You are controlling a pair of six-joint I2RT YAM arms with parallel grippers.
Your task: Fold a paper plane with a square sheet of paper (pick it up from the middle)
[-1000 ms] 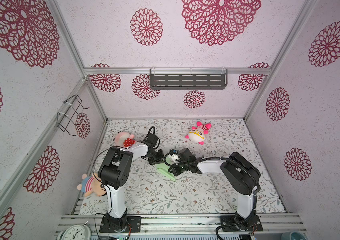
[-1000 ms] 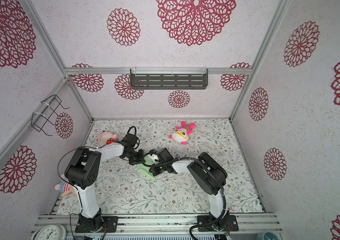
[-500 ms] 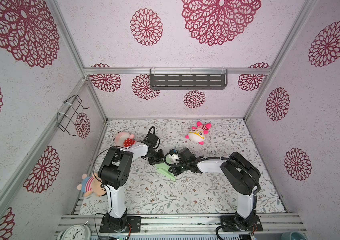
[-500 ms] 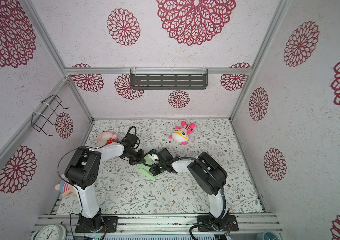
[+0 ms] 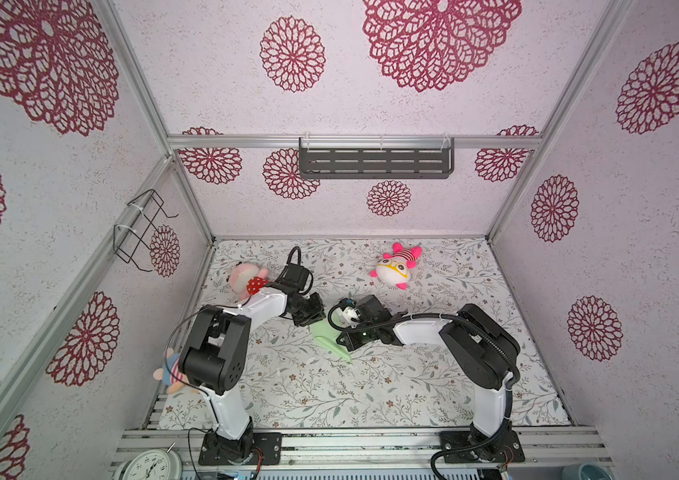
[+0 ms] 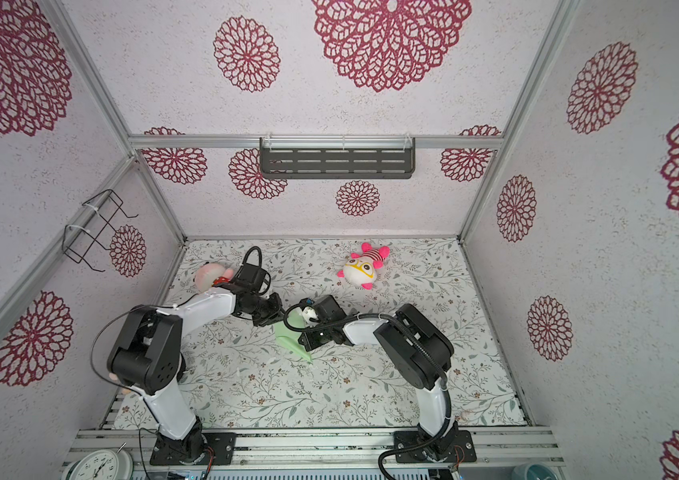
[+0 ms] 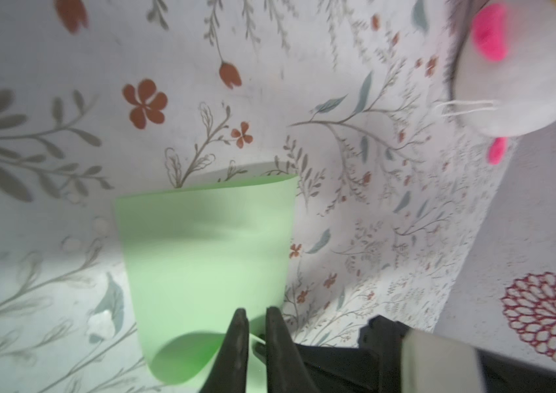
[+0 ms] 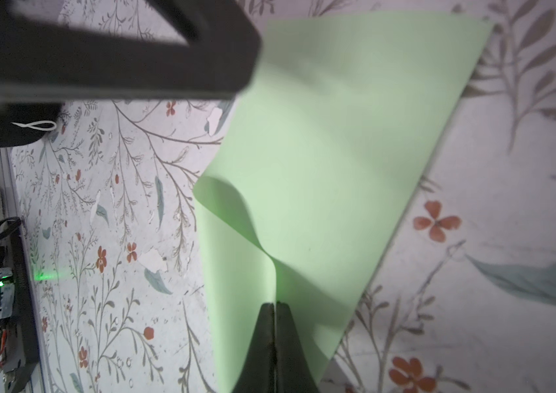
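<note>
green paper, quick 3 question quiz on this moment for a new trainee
1. True or false: the right tool is shut on the green paper.
2. Short answer: which tool shows a slim gap between its jaws?
3. Pick one. The pink-and-white plush lies: a) under the paper, b) on the mat near the back wall, apart from the paper, c) off the mat.

Key: 1 true. 2 the left tool. 3 b.

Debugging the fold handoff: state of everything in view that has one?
sheet of paper: folded to a point, buckled up at the grip.
right gripper: shut on the sheet of paper.
left gripper: slightly open, paper not clamped.
pink-and-white plush: lying apart, untouched.
</note>
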